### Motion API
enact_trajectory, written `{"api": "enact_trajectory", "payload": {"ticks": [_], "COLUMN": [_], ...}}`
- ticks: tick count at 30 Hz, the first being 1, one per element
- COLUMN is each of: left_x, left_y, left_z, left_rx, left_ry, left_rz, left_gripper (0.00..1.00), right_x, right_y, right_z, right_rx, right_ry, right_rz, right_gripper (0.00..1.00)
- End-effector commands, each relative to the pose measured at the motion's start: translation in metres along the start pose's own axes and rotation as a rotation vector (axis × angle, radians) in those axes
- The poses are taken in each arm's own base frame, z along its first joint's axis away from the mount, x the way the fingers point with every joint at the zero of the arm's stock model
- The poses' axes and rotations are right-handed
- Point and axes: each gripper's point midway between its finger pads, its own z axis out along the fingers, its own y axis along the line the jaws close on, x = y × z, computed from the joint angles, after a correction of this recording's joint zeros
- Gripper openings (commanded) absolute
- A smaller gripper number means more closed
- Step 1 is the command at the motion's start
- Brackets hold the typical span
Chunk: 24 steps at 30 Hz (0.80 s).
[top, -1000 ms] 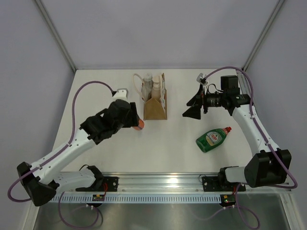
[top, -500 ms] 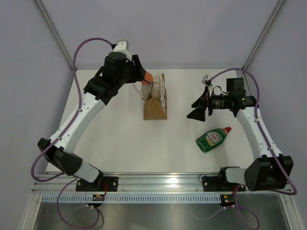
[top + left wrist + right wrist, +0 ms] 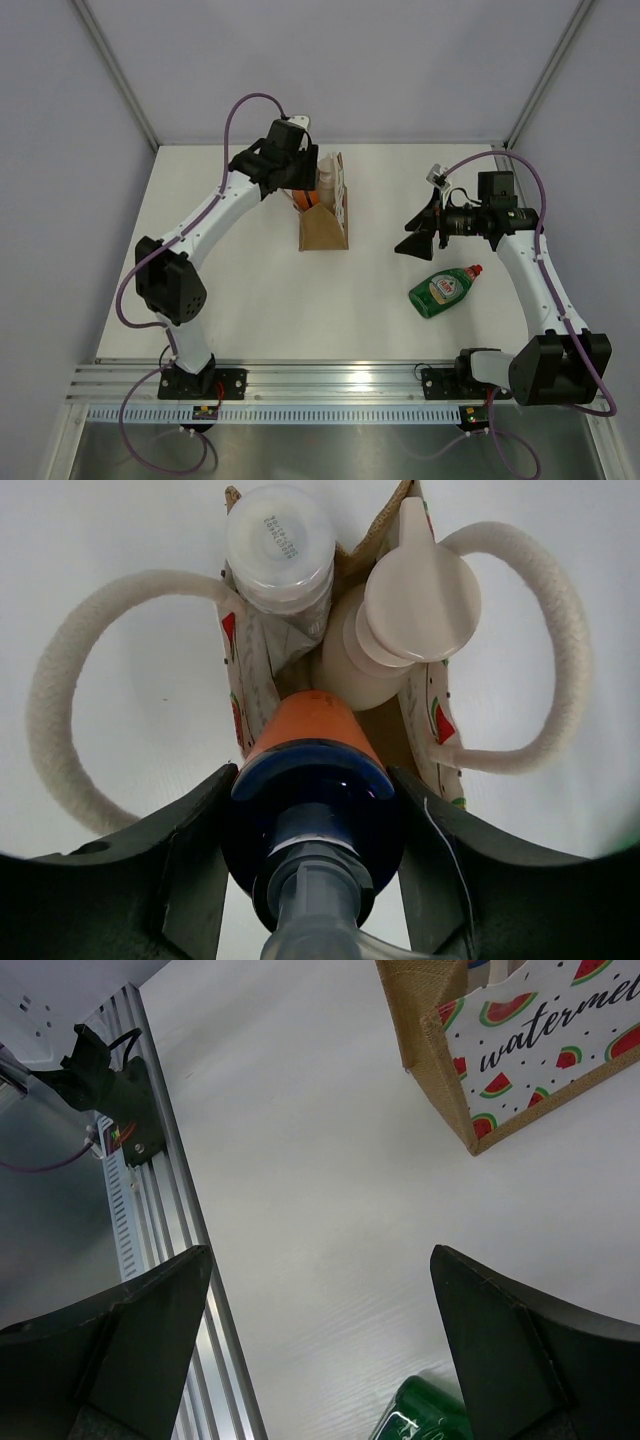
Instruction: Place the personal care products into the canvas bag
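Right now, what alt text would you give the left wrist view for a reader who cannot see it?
The left fingers grip a dark blue container, its orange end pointing at the mouth of the canvas bag. The bag holds a pump-top bottle and a translucent white bottle, and its white loop handles lie spread to either side.

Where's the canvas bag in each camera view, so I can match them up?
Top external: canvas bag upright at centre, toward the back.
Left wrist: bag fills the centre, seen from above, open top.
Right wrist: bag in the upper right corner.
Shared landmark: the watermelon print on its side.
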Motion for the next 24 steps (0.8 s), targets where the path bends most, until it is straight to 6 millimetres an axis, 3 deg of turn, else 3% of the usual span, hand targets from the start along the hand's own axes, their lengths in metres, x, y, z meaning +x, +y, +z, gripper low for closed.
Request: {"api": "enact_trajectory", "payload": {"ticks": [1,4,9,12,16,17,20,21,22,24], "left_x": [-0.054,-0.057,-0.043,-0.047,-0.037,-0.034,-0.027,-0.029,-0.025,-0.030], "left_y": [-0.005,-0.007,-0.006,-0.009,-0.007,-0.006,-0.004,-0.007,-0.008,-0.012], "left_z": [-0.005,0.013,0.046,0.053,0.059,0.059,0.054,0.051,0.051,0.040], "left_rx": [0.017,0.021,0.022,0.031,0.029,0.025,0.027,0.047,0.057,0.081], "left_ry": [-0.179,-0.212,-0.205,-0.229,-0.202,-0.197,-0.184,-0.193,-0.188,-0.208], "left_rz": [0.036,0.079,0.142,0.149,0.144,0.145,0.146,0.147,0.149,0.152], "left_gripper": [0.00,0.00,0.00,0.00,0.25,0.48,0.71,0.88,0.96,0.99], "right_x": [-0.003,0.003,0.015,0.021,0.038,0.042,0.063,0.072,0.083,0.094], "right_y": [0.001,-0.002,-0.004,-0.003,0.001,0.002,0.009,0.009,0.007,0.004], "right_z": [-0.003,-0.003,-0.003,-0.003,-0.007,-0.008,-0.014,-0.015,-0.019,-0.023], "right_rx": [0.003,0.014,0.023,0.018,0.000,-0.010,-0.055,-0.068,-0.083,-0.092], "right_ry": [-0.010,0.006,0.041,0.056,0.113,0.128,0.196,0.220,0.266,0.315], "right_rz": [-0.044,-0.048,-0.054,-0.056,-0.111,-0.137,-0.288,-0.327,-0.425,-0.508], "right_gripper": [0.99,1.00,1.00,1.00,0.99,0.99,1.00,0.99,1.00,1.00]}}
